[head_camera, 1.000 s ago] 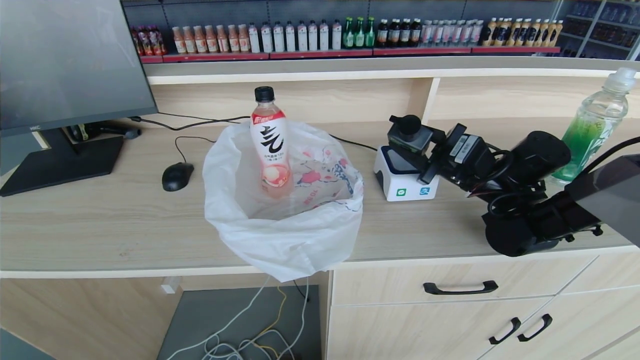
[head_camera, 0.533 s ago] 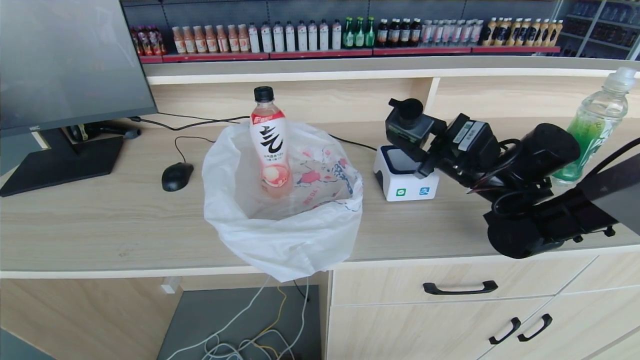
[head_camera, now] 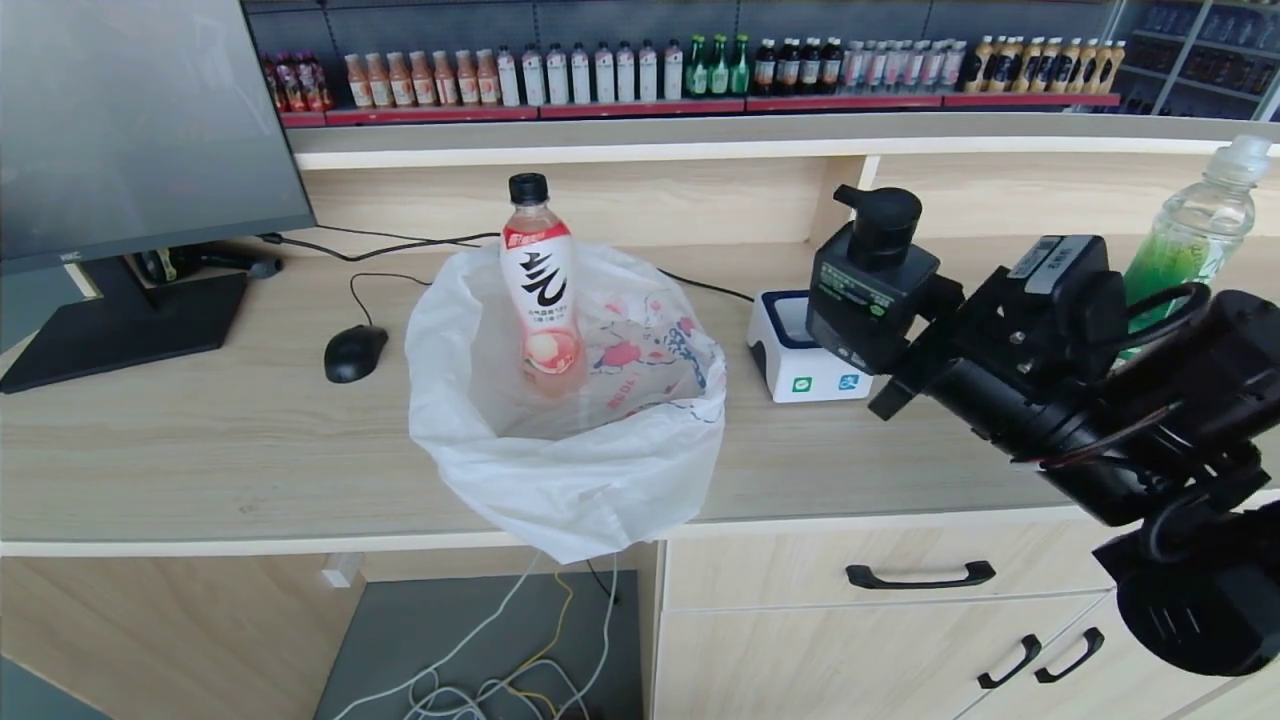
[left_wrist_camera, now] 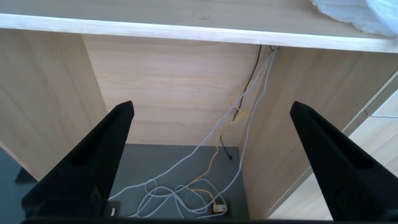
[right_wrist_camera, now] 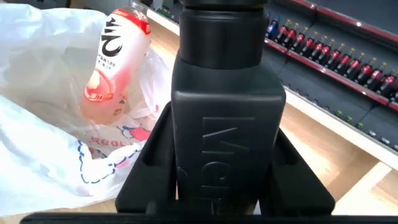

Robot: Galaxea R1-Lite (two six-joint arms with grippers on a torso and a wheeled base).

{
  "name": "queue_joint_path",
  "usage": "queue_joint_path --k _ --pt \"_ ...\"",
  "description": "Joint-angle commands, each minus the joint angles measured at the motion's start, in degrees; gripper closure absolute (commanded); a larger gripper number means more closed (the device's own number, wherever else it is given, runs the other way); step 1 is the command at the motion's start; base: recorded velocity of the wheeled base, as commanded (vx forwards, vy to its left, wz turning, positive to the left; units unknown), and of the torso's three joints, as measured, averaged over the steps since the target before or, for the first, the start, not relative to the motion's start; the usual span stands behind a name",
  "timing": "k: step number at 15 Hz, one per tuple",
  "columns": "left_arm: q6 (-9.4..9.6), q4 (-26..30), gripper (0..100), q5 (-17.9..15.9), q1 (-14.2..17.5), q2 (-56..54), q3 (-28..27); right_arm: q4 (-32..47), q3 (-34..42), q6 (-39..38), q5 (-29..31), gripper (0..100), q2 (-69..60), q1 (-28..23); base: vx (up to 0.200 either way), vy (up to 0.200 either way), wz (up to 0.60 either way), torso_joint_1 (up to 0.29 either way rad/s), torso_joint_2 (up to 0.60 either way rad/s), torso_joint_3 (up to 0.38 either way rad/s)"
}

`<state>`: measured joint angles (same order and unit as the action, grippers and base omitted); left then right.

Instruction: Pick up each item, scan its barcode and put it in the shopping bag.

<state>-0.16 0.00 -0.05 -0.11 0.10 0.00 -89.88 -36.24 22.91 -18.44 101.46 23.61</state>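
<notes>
**Black bottle held up by the scanner, bag at 9 o'clock**

The right gripper (head_camera: pixel 905 338) is clamped on the black bottle (head_camera: pixel 868 295), which is held in the air near the scanner (head_camera: pixel 800 368), nearly upright with its cap toward 12 o'clock. In the head view the shopping bag (head_camera: pixel 560 480) lies at 9 o'clock from it, mouth open, with the pink bottle (head_camera: pixel 541 290) standing inside. The left gripper (left_wrist_camera: pixel 211 152) hangs spread wide below the counter (left_wrist_camera: pixel 155 22) edge, so the right arm looks better placed.

White shopping bag (head_camera: pixel 560 490) with red-blue print; black bottle (head_camera: pixel 866 292); pink-and-white bottle (head_camera: pixel 541 285)
</notes>
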Motion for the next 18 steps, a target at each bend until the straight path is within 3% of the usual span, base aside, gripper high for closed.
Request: queue_joint_path --k 1,4,5,8,18 --pt "-0.02 0.0 0 0.0 0.0 0.0 0.0 -0.1 4.3 -7.2 8.6 100 -7.5 3.0 0.0 0.0 0.0 0.0 0.0 0.0" --pt "0.07 0.0 0 0.0 0.0 0.0 0.0 -0.1 6.1 -16.8 17.2 100 -8.2 3.7 0.0 0.0 0.0 0.0 0.0 0.0" --pt "0.07 0.0 0 0.0 0.0 0.0 0.0 -0.1 5.1 -22.2 22.9 100 -7.9 5.3 0.0 0.0 0.0 0.0 0.0 0.0" --pt "0.07 0.0 0 0.0 0.0 0.0 0.0 -0.1 2.0 -24.8 31.2 100 -6.9 6.5 0.0 0.0 0.0 0.0 0.0 0.0" --pt "-0.19 0.0 0 0.0 0.0 0.0 0.0 -0.1 1.3 -24.4 31.4 100 -6.9 6.3 0.0 0.0 0.0 0.0 0.0 0.0"
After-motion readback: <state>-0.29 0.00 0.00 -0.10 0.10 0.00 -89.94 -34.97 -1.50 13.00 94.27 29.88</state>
